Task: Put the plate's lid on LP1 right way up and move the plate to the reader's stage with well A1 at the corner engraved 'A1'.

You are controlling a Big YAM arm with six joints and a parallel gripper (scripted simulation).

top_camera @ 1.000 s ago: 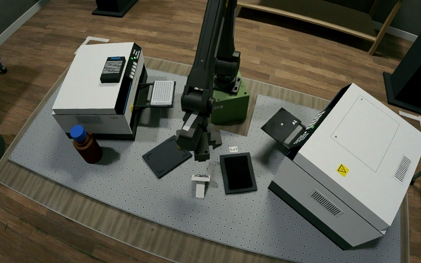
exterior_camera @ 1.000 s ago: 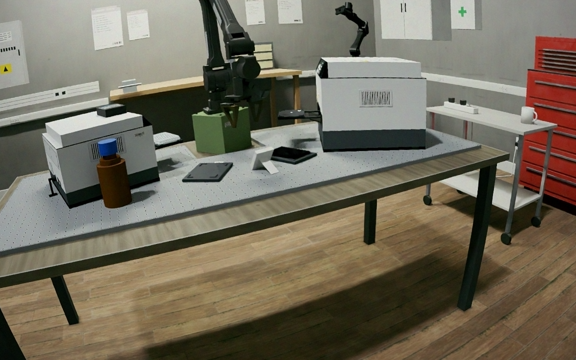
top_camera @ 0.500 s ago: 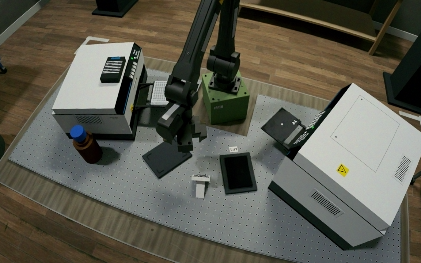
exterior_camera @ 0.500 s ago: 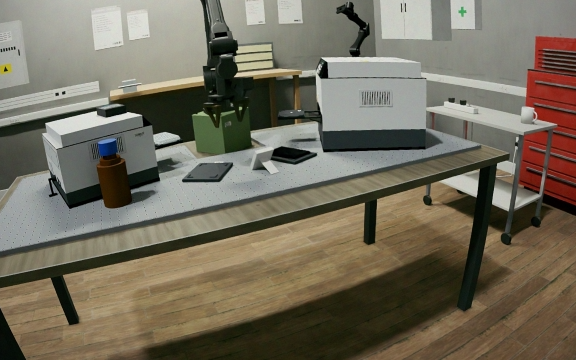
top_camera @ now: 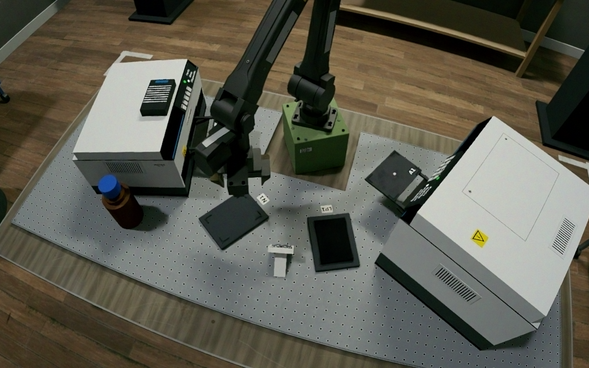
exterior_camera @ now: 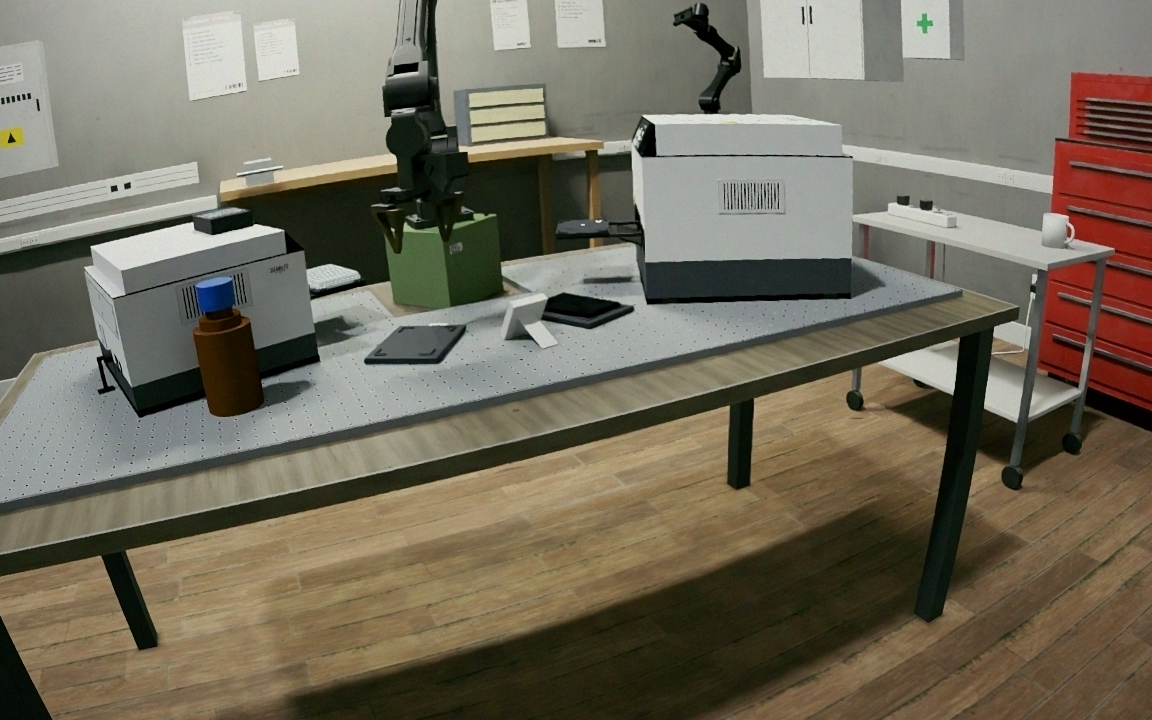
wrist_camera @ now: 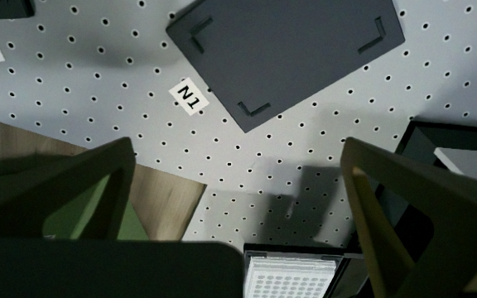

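My gripper [top_camera: 242, 182] [exterior_camera: 421, 240] [wrist_camera: 238, 148] is open and empty, high above the deck between N1 and the dispenser's stage. The white well plate [exterior_camera: 334, 275] [wrist_camera: 291, 281] sits on the dispenser's stage [wrist_camera: 356, 275]; the wrist view cuts it off, and the arm hides it in the top view. A clear layer like the lid seems to cover it, but I cannot tell surely. LP1 [top_camera: 312, 247] [exterior_camera: 620, 311] [wrist_camera: 27, 8] is a dark holder with a black inner area; no clear lid shows there. The reader's stage [top_camera: 386, 176] [exterior_camera: 582, 229] is bare, with 'A1' engraved near one corner.
The dispenser [top_camera: 127, 109] [exterior_camera: 150, 326] stands beside the upright capped bottle [top_camera: 122, 210] [exterior_camera: 228, 362]. N1 [top_camera: 234, 222] [exterior_camera: 414, 343] [wrist_camera: 296, 50] is bare. A small white display stand [top_camera: 280, 265] [exterior_camera: 524, 315] stands between N1 and LP1. The reader [top_camera: 512, 183] [exterior_camera: 741, 232] and green arm base [top_camera: 317, 155] [exterior_camera: 446, 268] are tall obstacles.
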